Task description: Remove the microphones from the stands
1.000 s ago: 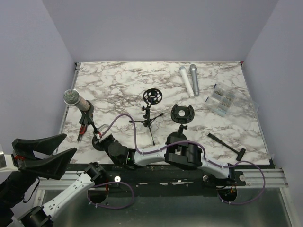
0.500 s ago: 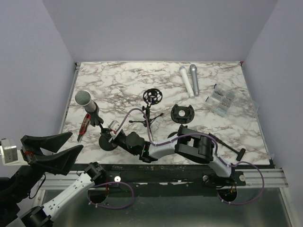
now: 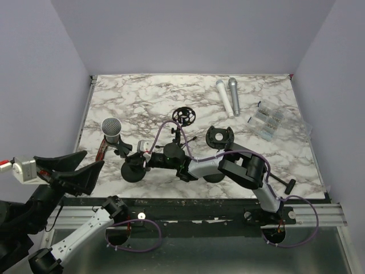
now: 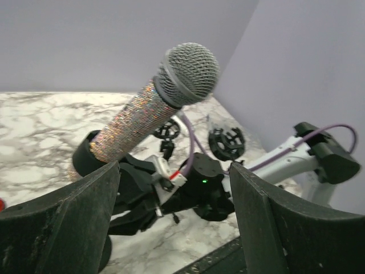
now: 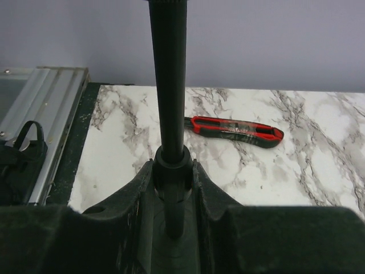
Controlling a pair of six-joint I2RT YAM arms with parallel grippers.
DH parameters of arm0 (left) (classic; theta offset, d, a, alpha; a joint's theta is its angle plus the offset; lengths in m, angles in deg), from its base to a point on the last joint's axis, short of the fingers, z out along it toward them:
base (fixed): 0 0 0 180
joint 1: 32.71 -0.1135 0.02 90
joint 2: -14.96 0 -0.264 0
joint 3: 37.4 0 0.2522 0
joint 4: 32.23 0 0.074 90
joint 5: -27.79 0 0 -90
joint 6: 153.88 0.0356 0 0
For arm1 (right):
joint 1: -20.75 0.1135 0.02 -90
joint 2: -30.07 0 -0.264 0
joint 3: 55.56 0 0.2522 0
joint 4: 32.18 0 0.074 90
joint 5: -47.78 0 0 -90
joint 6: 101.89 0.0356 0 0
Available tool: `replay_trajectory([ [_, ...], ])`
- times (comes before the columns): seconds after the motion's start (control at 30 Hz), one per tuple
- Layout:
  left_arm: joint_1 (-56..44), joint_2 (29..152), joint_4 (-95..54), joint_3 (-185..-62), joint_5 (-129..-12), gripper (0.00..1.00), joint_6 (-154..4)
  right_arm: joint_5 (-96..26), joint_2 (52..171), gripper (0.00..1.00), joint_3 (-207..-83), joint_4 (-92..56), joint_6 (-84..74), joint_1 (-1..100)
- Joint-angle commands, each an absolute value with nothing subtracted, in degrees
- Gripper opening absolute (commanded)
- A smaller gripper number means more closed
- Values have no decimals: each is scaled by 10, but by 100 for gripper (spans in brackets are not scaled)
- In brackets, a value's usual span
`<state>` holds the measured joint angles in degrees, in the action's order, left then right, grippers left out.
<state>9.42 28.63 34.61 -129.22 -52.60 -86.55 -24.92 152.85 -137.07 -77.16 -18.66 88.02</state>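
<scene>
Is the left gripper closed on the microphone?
No, in the left wrist view the left gripper has its fingers wide open, with the microphone beyond them, untouched.

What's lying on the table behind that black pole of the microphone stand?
A red-and-black utility knife lies flat on the white marble table behind the black stand pole. Whether its left tip runs on behind the pole cannot be seen.

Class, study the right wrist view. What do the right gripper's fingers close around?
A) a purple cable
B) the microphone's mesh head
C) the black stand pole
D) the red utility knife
C: the right gripper hugs the stand pole from both sides, while the red utility knife lies apart on the marble behind it.
</scene>
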Motion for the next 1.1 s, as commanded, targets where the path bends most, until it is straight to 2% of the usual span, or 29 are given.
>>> replay_trajectory([
  [0.0,95,335,366,-1278,-431,79,-801,-166,1538,2,-1373,-689,-209,876],
  [0.03,95,347,367,-1278,-423,82,-786,-168,1538,7,-1374,-688,-203,875],
  [0.1,95,368,364,-1271,-407,89,-759,-180,1533,30,-1377,-684,-195,875],
  [0.2,95,400,365,-1267,-382,97,-726,-205,1523,53,-1375,-679,-185,875],
  [0.37,96,420,329,-1246,-368,99,-686,-249,1510,73,-1363,-680,-179,876],
  [0.67,95,415,289,-1218,-280,94,-700,-328,1456,85,-1336,-642,-131,884],
  [0.77,95,421,271,-1212,-311,96,-675,-348,1428,86,-1330,-621,-99,891],
  [0.97,95,444,233,-1201,-292,96,-641,-419,1388,92,-1383,-466,-4,905],
  [1.07,94,450,207,-1187,-274,96,-619,-420,1350,95,-1365,-454,30,907],
])
